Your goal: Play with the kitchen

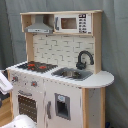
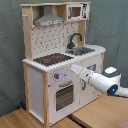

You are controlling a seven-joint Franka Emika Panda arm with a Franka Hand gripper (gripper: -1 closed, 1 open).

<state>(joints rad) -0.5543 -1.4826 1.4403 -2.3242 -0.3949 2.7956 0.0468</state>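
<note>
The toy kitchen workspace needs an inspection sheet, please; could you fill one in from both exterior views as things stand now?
Surface: wooden tabletops under the kitchen in the second exterior view.
Job's things: the kitchen stands upright; black hob with red rings, black tap over the sink, grey hood, microwave, oven door shut, knobs above it.
Clutter: nothing seen.
Grippers: the arm reaches toward the front panel near the knobs; the gripper is at the counter edge.
Cables: nothing seen.
Surroundings: grey curtain behind.
</note>
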